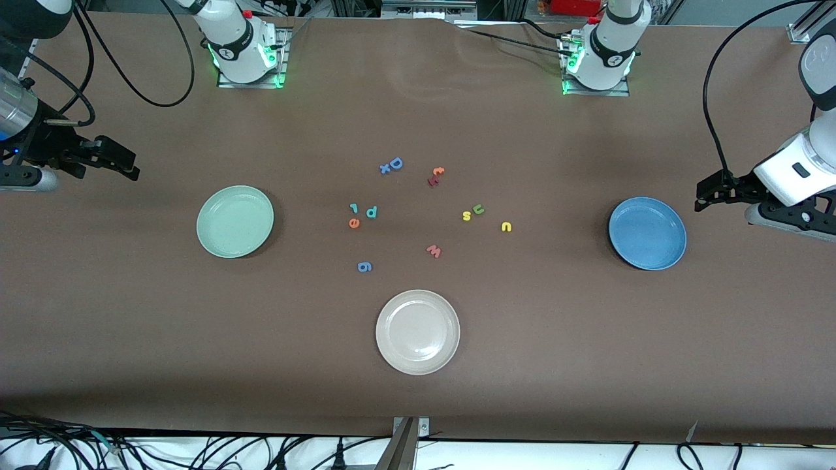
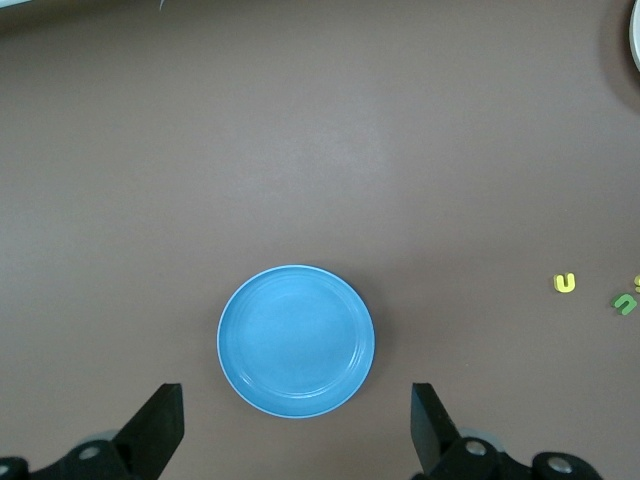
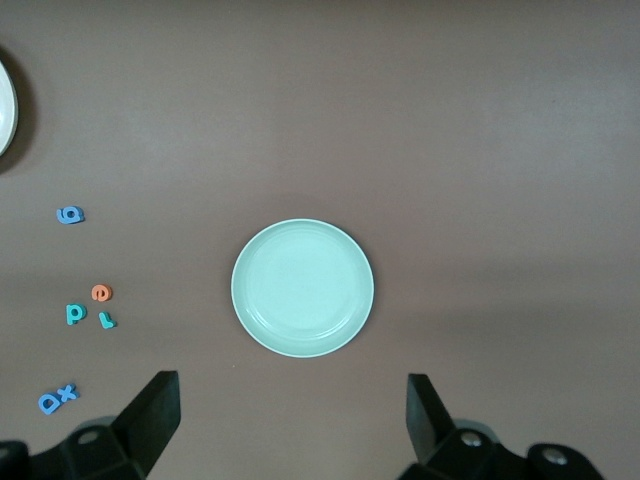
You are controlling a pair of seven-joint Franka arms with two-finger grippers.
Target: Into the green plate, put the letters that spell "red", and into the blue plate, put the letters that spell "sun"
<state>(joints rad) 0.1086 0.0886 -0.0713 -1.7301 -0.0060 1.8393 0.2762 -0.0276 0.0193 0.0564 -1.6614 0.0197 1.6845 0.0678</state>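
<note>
Letters r [image 1: 354,207], d [image 1: 371,211], e [image 1: 354,223] (and s [image 1: 467,215], u [image 1: 479,209], n [image 1: 506,226]) lie on the table [image 1: 130,339]; both grippers' jaws wide.

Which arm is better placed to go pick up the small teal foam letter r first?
Right. The right gripper hangs open at the round mint-green plate's end, and the teal r lies nearer that plate than the round blue plate.

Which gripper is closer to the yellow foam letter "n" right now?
Left. The left gripper hangs open at its end of the table beside the round blue plate, which lies next to the yellow foam "n". The right gripper waits open by the green plate.
</note>
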